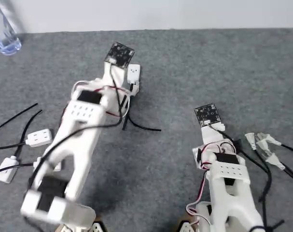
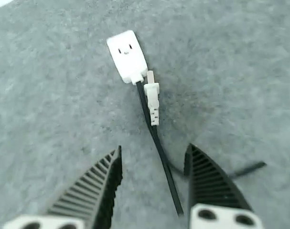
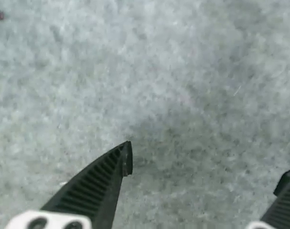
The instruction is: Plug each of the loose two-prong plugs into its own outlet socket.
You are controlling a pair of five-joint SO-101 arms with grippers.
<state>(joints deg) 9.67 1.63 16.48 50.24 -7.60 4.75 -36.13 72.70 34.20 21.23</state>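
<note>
Nothing looks plugged in yet: three outlet sockets (image 1: 39, 137) lie at 9 o'clock on the surface (image 1: 185, 63), the left end effector (image 2: 154, 150) hangs open over a fourth socket (image 2: 127, 62) near 12, and loose plugs (image 1: 264, 145) wait at 3 by the open right end effector (image 3: 207, 169). The left wrist view makes plain what the high view leaves unclear: a white plug (image 2: 153, 102) lies uninserted just beside that socket's cable (image 2: 166, 171).

The grey, felt-like counter (image 1: 194, 63) carries a white outlet socket (image 1: 133, 73) with a white plug (image 2: 153, 102) just beside it on a black cord (image 2: 161, 152). Three more sockets (image 1: 39, 137) (image 1: 5, 173) lie at the left, and loose plugs (image 1: 262, 142) at the right.
</note>
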